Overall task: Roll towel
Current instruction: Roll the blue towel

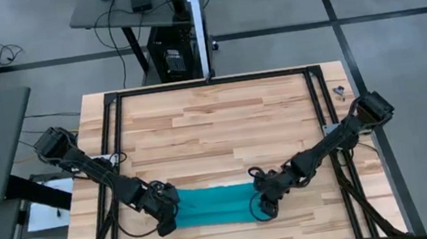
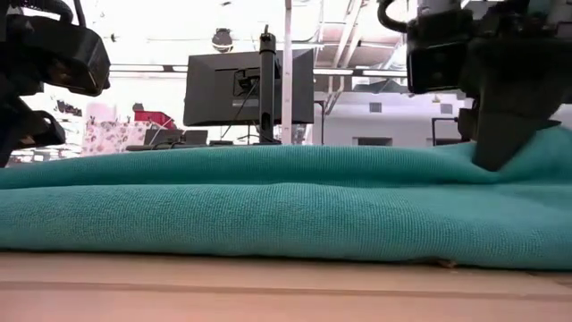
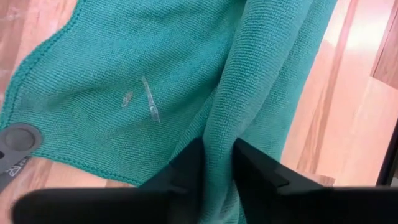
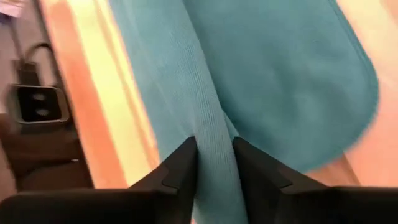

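Teal towel (image 1: pixel 214 206) lay flat near the front edge of the wooden surface (image 1: pixel 221 118), long axis running side to side. Left end effector (image 1: pixel 168 216) was at the towel's left end, right end effector (image 1: pixel 262 206) at its right end, both low on the cloth.

Left wrist view: left end effector (image 3: pixel 216 163) was clamped on a raised fold of towel (image 3: pixel 124 74), fabric pinched between the two dark fingers (image 3: pixel 186 167). Small pale lint streak sat on the flat part of the cloth beside that fold.

Right wrist view: right end effector (image 4: pixel 214 163) was likewise closed on a ridge of towel (image 4: pixel 280 68), fabric squeezed between its fingers (image 4: pixel 180 167), rest of the cloth spread flat past the ridge with a rounded corner showing.

Low view: towel (image 2: pixel 268 201) filled the width as a low rumpled mound on the surface (image 2: pixel 268 291). A dark finger (image 2: pixel 500 125) pressed into the cloth at one end, and another dark arm housing (image 2: pixel 54 54) sat above the opposite end. Monitor on a stand (image 2: pixel 248 88) stood behind the towel, well apart from it.
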Controlling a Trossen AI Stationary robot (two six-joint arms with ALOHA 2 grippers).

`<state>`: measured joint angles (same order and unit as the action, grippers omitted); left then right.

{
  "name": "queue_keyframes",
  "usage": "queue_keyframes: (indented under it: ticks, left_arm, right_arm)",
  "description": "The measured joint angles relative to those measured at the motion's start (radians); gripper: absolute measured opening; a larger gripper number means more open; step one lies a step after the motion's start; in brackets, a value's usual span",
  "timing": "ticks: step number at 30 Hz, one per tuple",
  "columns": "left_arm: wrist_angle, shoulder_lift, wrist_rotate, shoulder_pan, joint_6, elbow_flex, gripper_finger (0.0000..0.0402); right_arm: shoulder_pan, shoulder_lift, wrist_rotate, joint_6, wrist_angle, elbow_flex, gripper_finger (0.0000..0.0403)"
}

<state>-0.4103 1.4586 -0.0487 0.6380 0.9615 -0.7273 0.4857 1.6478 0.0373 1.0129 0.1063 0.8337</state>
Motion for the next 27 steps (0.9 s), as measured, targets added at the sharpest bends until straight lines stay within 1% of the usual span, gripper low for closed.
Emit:
queue_keyframes:
  ticks: [4,8,12,15,17,22,24,27]
  left_arm:
    - [-0.005,0.000,-0.002,0.000,-0.001,0.000,0.0131]
    - [-0.012,0.000,-0.003,0.000,-0.011,-0.001,0.0146]
    - [-0.143,0.000,-0.038,-0.005,-0.044,-0.053,0.0148]
    - [-0.262,0.000,-0.113,-0.006,-0.076,-0.113,0.0148]
    - [-0.290,0.000,-0.159,-0.006,-0.091,-0.142,0.0148]
    - [-0.245,0.000,-0.171,-0.001,-0.111,-0.158,0.0148]
    - [-0.218,0.000,-0.176,0.010,-0.108,-0.158,0.0148]
    - [-0.181,0.000,-0.178,0.033,-0.117,-0.158,0.0148]
  right_arm:
    - [0.006,0.006,0.000,0.035,0.025,0.000,0.0140]
    - [0.001,0.006,0.001,0.009,0.028,0.000,0.0199]
    - [-0.022,-0.018,0.001,-0.024,0.070,0.000,0.0241]
    - [-0.040,-0.055,0.001,-0.048,0.096,0.000,0.0250]
    - [-0.048,-0.081,0.000,-0.068,0.102,0.000,0.0249]
    - [-0.025,-0.097,-0.006,-0.075,0.093,0.001,0.0245]
    - [0.001,-0.085,-0.027,-0.073,0.053,0.001,0.0245]
    - [0.043,-0.051,-0.069,-0.102,-0.052,0.001,0.0245]
